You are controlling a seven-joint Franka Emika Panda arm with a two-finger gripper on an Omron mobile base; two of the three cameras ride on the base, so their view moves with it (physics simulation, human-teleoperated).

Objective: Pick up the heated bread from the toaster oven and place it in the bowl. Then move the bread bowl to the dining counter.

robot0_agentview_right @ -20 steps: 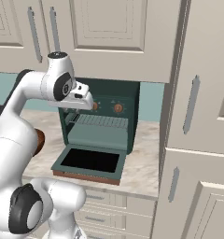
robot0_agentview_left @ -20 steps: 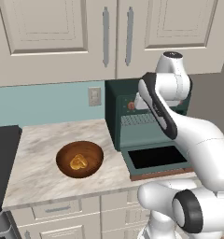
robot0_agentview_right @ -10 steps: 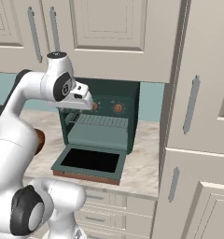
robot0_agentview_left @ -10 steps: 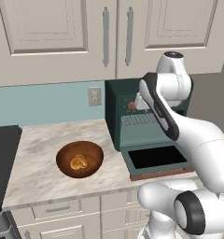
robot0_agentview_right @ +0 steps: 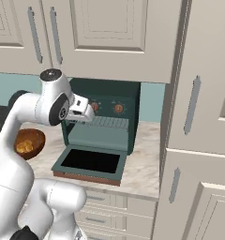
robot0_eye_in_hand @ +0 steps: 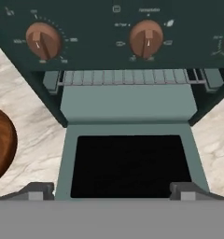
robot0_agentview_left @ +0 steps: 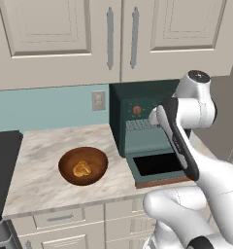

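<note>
**Bread in bowl, oven vacant**

Claw (robot0_eye_in_hand: pixel 112 190) is hovering spread and holding nothing, facing the toaster oven (robot0_eye_in_hand: pixel 128 93) and its dropped door. Left of the claw, the bowl (robot0_agentview_left: pixel 83 166) is holding a bread piece (robot0_agentview_left: pixel 81 169). Judging so, carrying that bowl off comes next.

— What does the arm (robot0_agentview_left: pixel 186 146) look like?
— Glossy white, rounded shells, with dark grey bands at the joints. A black strip runs along 1 long link, and the top joint ends in a flat dark cap with small dots.
— And the base end?
— A fat white segment, a dark ring at the bottom edge.
— The pincer (robot0_eye_in_hand: pixel 111 189)?
— 2 small dark grey tips, squarish, with lighter grey faces.
</note>
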